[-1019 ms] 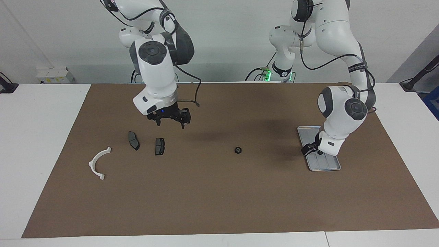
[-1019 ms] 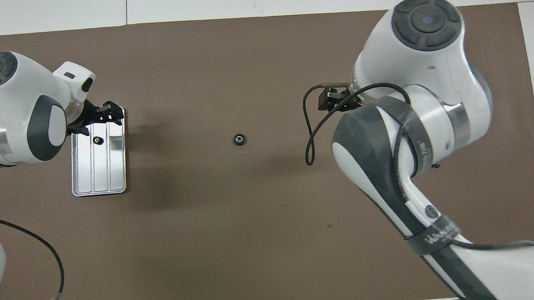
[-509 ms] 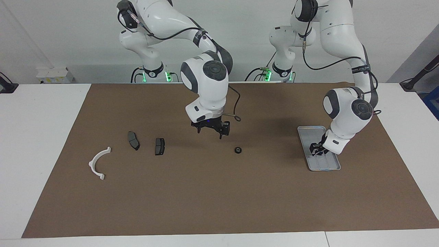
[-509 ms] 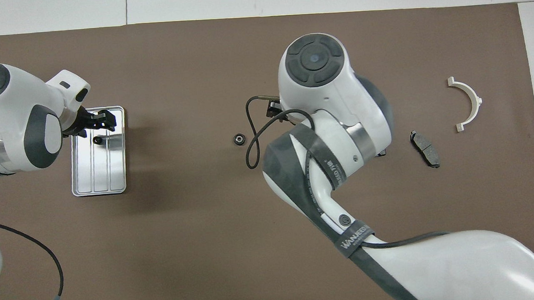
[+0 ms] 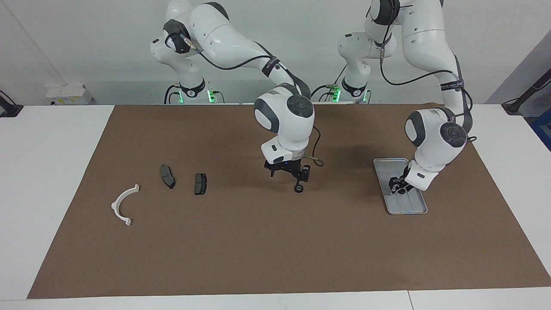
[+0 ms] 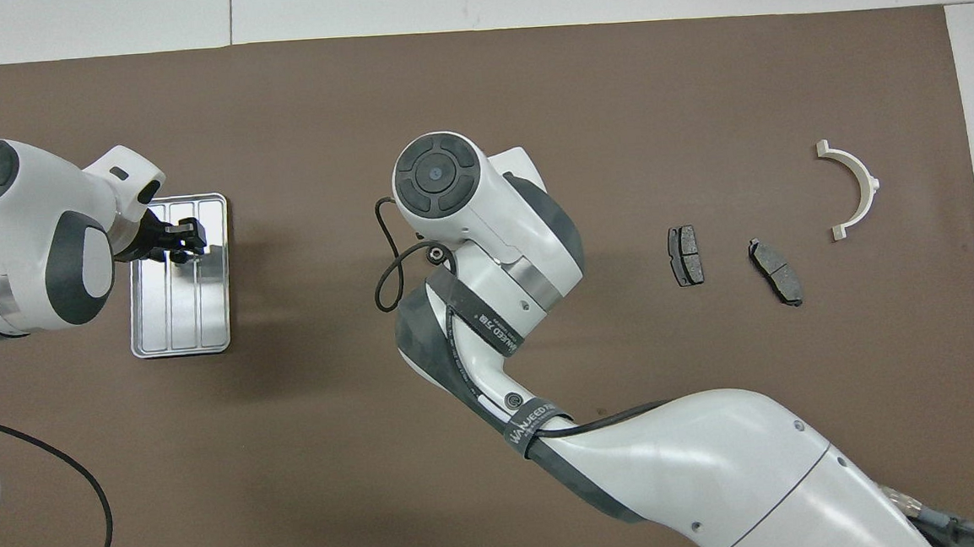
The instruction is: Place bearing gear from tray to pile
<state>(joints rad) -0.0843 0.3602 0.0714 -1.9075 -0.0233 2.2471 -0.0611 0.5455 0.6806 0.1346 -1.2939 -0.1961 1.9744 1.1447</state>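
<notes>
The silver tray (image 5: pixel 389 163) lies on the brown mat at the left arm's end. My left gripper (image 5: pixel 398 189) is down in the tray (image 6: pixel 194 325), its fingers part open around a small black bearing gear that they mostly hide. A second bearing gear (image 5: pixel 298 188) lies on the mat mid-table. My right gripper (image 5: pixel 289 174) hangs open just above it, one finger right over it. The pile lies at the right arm's end: a white curved bracket (image 5: pixel 115 203) and two dark brake pads (image 5: pixel 167 176) (image 5: pixel 200 183).
The brown mat (image 5: pixel 275 258) covers most of the white table. The right arm stretches across the middle in the overhead view and hides its own gripper there. The bracket (image 6: pixel 862 179) and pads (image 6: pixel 685 255) (image 6: pixel 775 270) show beside it.
My right arm has swung from over the brake pads to the mid-table gear and come lower. My left gripper has settled into the tray and partly closed around the gear there.
</notes>
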